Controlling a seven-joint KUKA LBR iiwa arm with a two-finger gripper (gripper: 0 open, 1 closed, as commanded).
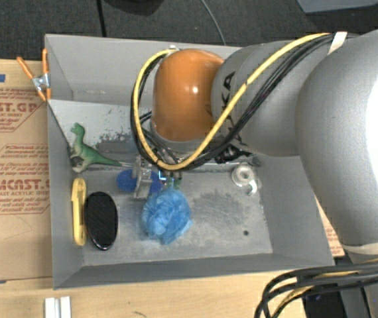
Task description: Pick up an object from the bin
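— While the gripper [151, 181] hangs low inside the bin [176, 270], how far along would you call the pick?

— Early, by my judgement. Nothing is raised off the floor, and every thing lies on the grey metal. The gripper sits below the arm's orange cover [182, 95], right at the upper edge of a blue fuzzy ball [168, 218] that lies near the middle of the floor, toward the front wall. Whether it touches the ball I cannot say.

— Is the gripper apart or together?

— I cannot tell. The wrist and its cables [139, 121] hide too much of it. I see nothing held in it.

— So what is left to do?

— As I judge it, all the real work: closing on one thing and lifting it clear of the walls. The ball is the nearest candidate, though that is a guess from position alone.

— What else does the bin hold?

— A small blue piece [126, 181] lies just left of the gripper, too small for me to name. A green toy dinosaur [83, 152] stands by the left wall, toward the back. Further forward along that wall lies a narrow yellow thing [78, 211], with a black oval [101, 220] just beside it. Right of the gripper, well apart from the ball, is a small silvery ring-like piece [243, 176].

— Heaped or spread?

— Spread singly, with bare floor to the right of the ball.
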